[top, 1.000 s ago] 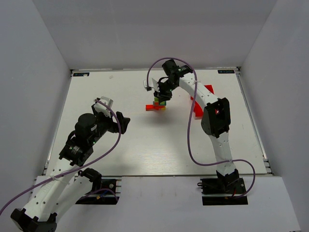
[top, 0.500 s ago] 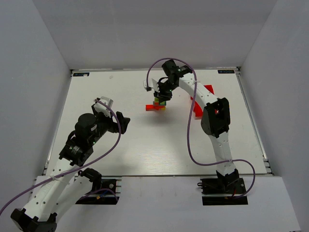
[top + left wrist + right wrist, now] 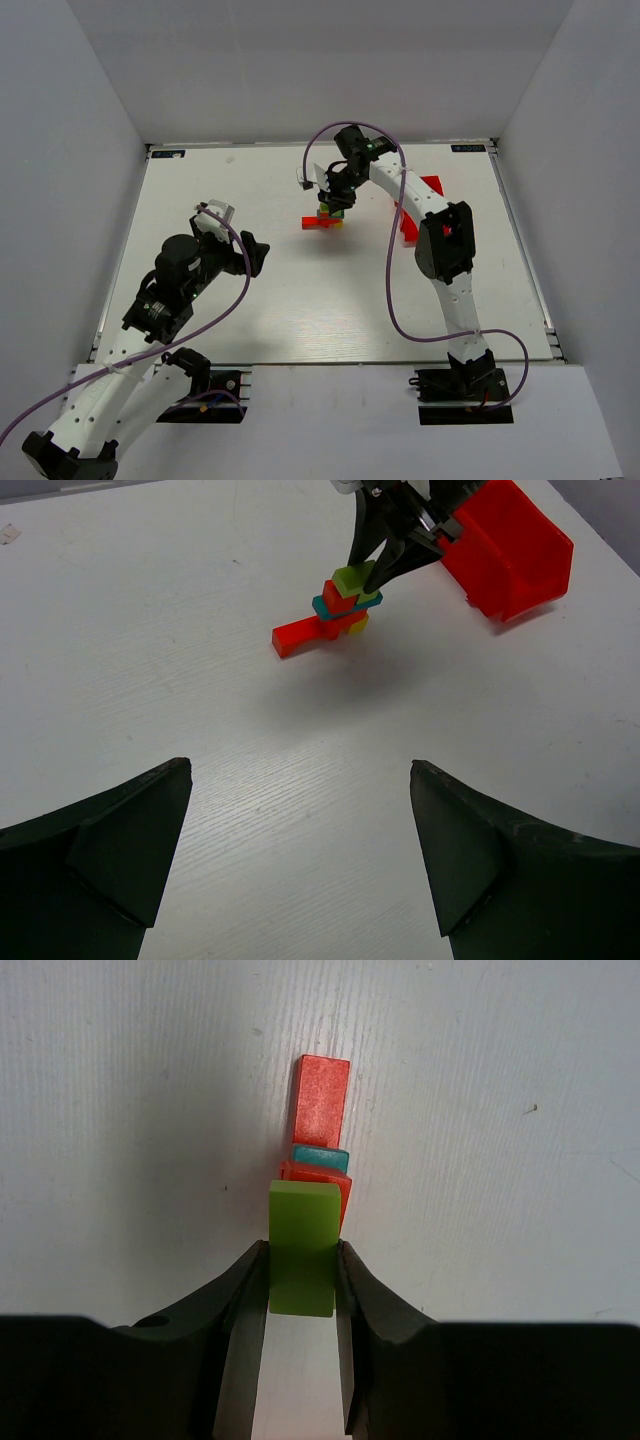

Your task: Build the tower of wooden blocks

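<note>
The wood block tower stands at the table's far middle: a long red bar at the bottom, yellow and teal pieces, and a red cube above. My right gripper reaches down over it, shut on a lime green block that sits right over the red cube; whether the two touch I cannot tell. The same lime green block shows in the left wrist view, between the right fingers. My left gripper hangs open over bare table, well short of the tower, with nothing between its fingers.
A red plastic bin lies just right of the tower, partly behind the right arm in the top view. The left arm sits at the near left. White walls close in the table on three sides.
</note>
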Robot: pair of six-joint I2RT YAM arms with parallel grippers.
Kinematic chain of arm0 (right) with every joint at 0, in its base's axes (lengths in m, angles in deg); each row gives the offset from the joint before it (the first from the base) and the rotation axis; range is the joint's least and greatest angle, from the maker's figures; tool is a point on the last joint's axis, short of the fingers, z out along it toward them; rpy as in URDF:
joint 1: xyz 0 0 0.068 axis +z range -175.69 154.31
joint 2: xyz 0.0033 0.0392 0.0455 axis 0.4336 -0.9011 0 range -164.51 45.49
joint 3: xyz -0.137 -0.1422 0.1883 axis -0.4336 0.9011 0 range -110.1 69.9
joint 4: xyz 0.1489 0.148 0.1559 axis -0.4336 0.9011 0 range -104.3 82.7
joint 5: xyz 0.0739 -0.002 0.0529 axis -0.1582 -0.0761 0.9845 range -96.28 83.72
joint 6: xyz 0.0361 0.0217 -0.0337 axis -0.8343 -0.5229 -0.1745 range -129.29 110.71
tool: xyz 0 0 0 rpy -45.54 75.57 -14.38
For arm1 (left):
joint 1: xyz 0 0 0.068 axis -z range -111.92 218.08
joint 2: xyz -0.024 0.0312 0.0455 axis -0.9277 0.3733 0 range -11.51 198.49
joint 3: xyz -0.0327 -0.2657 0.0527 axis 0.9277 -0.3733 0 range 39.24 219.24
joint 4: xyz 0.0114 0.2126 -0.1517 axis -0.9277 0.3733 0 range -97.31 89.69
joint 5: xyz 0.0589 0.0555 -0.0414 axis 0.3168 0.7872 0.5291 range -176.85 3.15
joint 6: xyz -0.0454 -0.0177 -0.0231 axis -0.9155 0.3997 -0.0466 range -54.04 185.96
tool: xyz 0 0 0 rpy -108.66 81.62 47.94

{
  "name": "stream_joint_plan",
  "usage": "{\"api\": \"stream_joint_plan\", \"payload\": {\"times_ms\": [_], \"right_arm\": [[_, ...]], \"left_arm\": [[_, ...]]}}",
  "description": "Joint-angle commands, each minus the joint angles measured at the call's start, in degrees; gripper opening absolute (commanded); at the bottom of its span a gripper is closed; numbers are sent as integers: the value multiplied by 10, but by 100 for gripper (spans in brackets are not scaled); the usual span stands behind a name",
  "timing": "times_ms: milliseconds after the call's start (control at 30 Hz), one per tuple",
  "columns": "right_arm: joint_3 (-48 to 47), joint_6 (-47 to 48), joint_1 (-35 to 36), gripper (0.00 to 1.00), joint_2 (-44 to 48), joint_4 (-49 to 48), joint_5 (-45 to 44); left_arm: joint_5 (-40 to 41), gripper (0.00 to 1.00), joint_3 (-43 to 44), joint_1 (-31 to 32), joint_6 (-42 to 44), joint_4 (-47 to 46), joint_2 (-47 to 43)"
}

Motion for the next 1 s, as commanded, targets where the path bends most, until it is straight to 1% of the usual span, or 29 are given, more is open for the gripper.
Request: {"api": "stream_joint_plan", "payload": {"times_ms": [0, 133, 233, 300, 700, 967], "right_arm": [[-13, -6, 3, 3, -1, -5, 3], [-12, -7, 4, 6, 0, -6, 2], [-13, -6, 3, 11, -1, -6, 1], [-12, -6, 3, 13, 0, -8, 1], [-11, -2, 3, 14, 0, -7, -4], [-10, 0, 3, 18, -1, -8, -6]], "left_arm": [[-6, 100, -3, -3, 4, -12, -6], [-6, 100, -3, -3, 4, -12, -6], [-6, 100, -3, -3, 4, -12, -6], [-6, 100, -3, -3, 4, -12, -6], [-6, 100, -3, -3, 4, -12, -6], [-6, 100, -3, -3, 4, -12, -6]]}}
